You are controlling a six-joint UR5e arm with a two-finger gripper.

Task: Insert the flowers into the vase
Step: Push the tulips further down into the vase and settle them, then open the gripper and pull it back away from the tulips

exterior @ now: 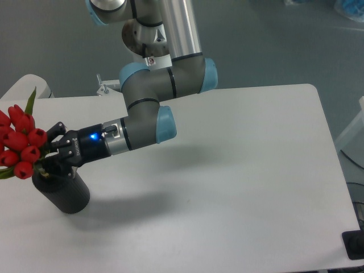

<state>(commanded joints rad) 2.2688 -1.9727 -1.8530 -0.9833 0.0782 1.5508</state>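
The gripper [50, 156] is seen at the far left of the table, lying almost horizontal and pointing to the left, directly above the mouth of the vase [63, 190]. Its black fingers [56, 131] are closed around the lower part of the flowers [20, 147], so the bunch is grasped just below the buds; how much gap is left between the fingers cannot be judged, because the stems are hidden there. The red buds are held to the left of the fingers, near the image edge, and one green leaf [30, 101] is pointed upward above them. The bunch is tilted to the left, not upright. Whether the stems are already inside the bore of the vase cannot be told, since the gripper covers the opening. The vase is standing on the white table [239, 187], slightly leaning in the view, at the left side. A blue light [94, 135] is lit on the wrist behind the gripper. The grey arm [156, 85] with light blue caps is bent above the table's back edge.
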